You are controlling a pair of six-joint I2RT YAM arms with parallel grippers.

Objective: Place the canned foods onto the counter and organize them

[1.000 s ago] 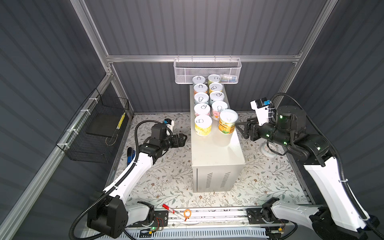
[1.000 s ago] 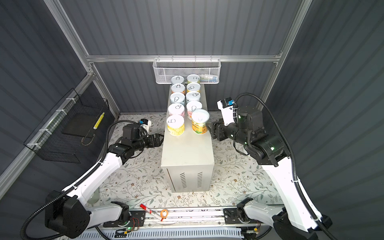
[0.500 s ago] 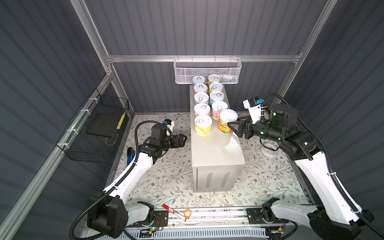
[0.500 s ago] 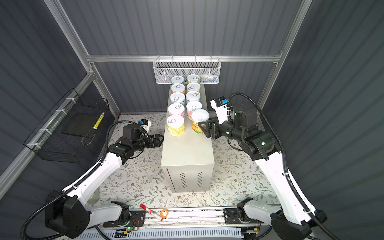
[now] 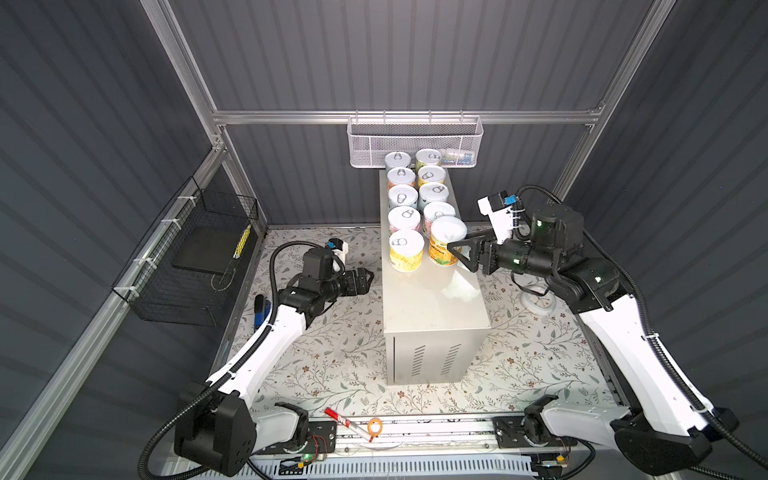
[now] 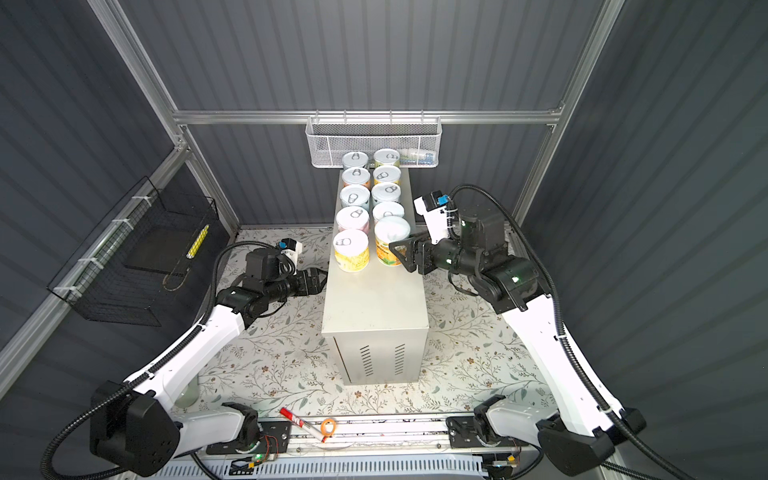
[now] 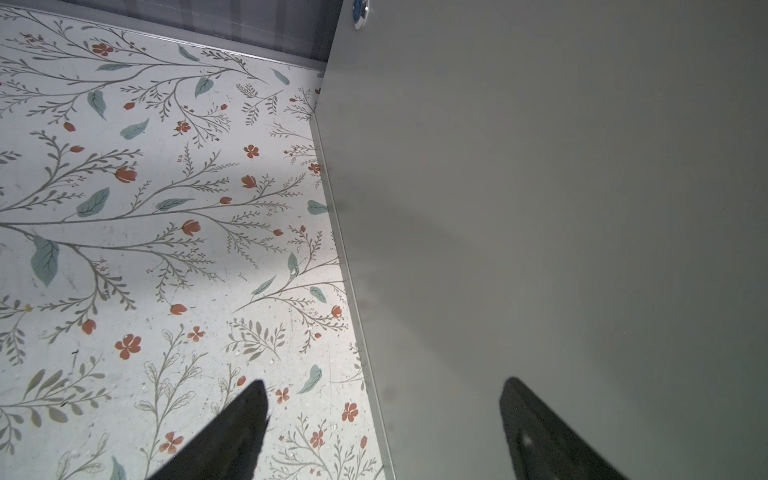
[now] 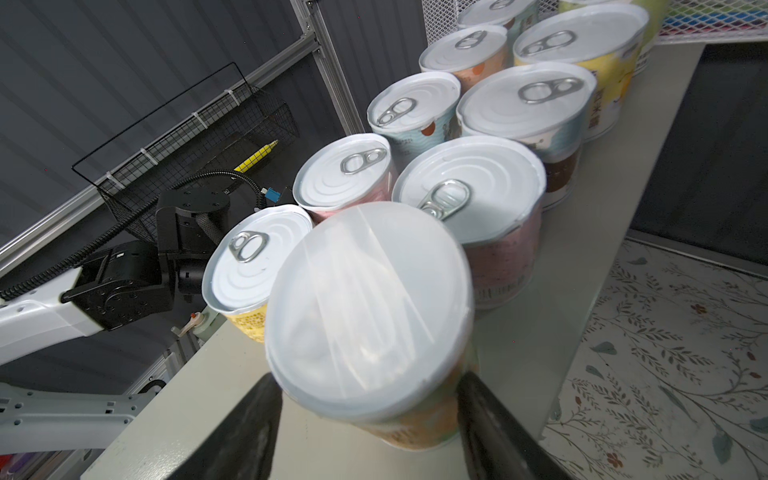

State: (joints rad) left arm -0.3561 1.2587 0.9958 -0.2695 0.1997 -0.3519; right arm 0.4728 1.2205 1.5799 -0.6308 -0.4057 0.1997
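Plastic-lidded can (image 5: 446, 235) is pushed by right tool (image 5: 457, 254). Left tool (image 5: 370, 277) is seen spread at 9 o'clock of surface (image 5: 432, 299).

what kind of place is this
Likely a robot lab cell staged as a pantry: an aluminium frame, two robot arms, and tins in rows on a cream metal box.
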